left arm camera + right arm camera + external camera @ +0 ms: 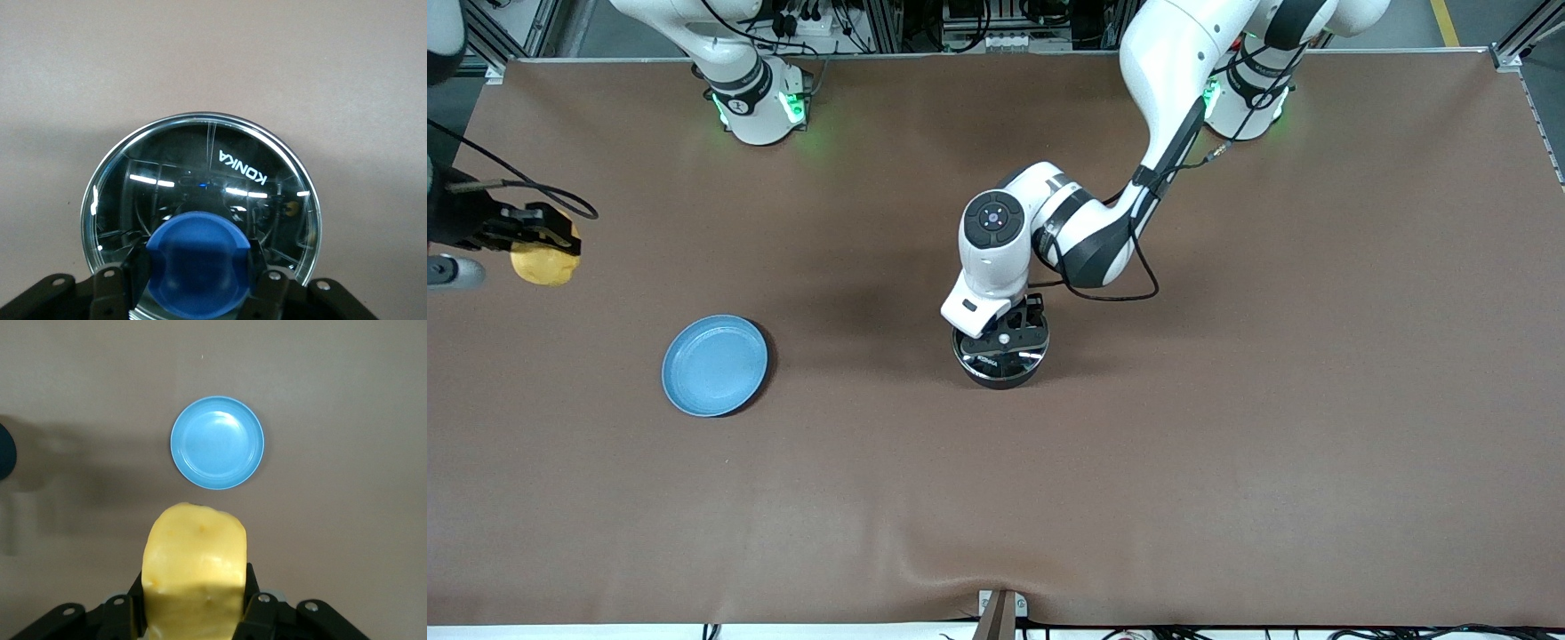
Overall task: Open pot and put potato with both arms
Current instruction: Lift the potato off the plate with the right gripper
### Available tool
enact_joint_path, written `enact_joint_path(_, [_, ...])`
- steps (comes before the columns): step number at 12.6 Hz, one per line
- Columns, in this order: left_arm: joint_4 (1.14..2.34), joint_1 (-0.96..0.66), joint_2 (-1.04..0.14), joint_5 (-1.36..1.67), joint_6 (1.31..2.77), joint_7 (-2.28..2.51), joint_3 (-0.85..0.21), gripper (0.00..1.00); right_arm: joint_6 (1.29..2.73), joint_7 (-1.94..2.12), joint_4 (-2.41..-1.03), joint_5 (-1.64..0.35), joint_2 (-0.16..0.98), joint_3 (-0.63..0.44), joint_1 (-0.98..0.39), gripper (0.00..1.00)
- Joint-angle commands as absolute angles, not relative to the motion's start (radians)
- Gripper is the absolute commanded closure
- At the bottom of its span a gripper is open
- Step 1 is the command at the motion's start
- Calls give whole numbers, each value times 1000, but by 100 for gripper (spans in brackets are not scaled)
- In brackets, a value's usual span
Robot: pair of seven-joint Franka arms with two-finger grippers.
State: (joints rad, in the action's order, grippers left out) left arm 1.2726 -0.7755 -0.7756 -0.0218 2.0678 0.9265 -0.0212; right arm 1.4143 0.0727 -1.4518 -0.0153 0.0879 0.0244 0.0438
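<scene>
While the left gripper pinches the blue knob of the glass lid on the pot mid-table, that hard, breakable, likely slippery lid wants a straight lift. The right gripper clamps the light, firm potato, raised above the table's right-arm end near the plate.

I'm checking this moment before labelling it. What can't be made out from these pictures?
- Pot handle: front view, hidden under the left arm.
- Left pincer: front view, covered by its wrist; left wrist view crops it beside the knob.
- Right pincer: front view, arm cut by the edge; potato hides its fingertips.
</scene>
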Motion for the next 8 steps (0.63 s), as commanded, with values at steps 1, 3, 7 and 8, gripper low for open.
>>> enact_joint_path(1, [1269, -776, -736, -37, 2010, 925, -17, 100, 1422, 81, -1451, -5, 72, 31, 48, 100])
enact_joint_path(3, [1269, -767, -694, -41, 1984, 923, -15, 100, 1422, 81, -1451, -6, 74, 31, 45, 100])
enact_joint_path(7, [1278, -701, -546, -44, 1853, 849, -17, 100, 1417, 83, -1453, -6, 72, 29, 48, 100])
enact_joint_path(8, [1278, -674, -513, -44, 1807, 797, -17, 100, 1416, 83, -1453, -6, 74, 29, 48, 100])
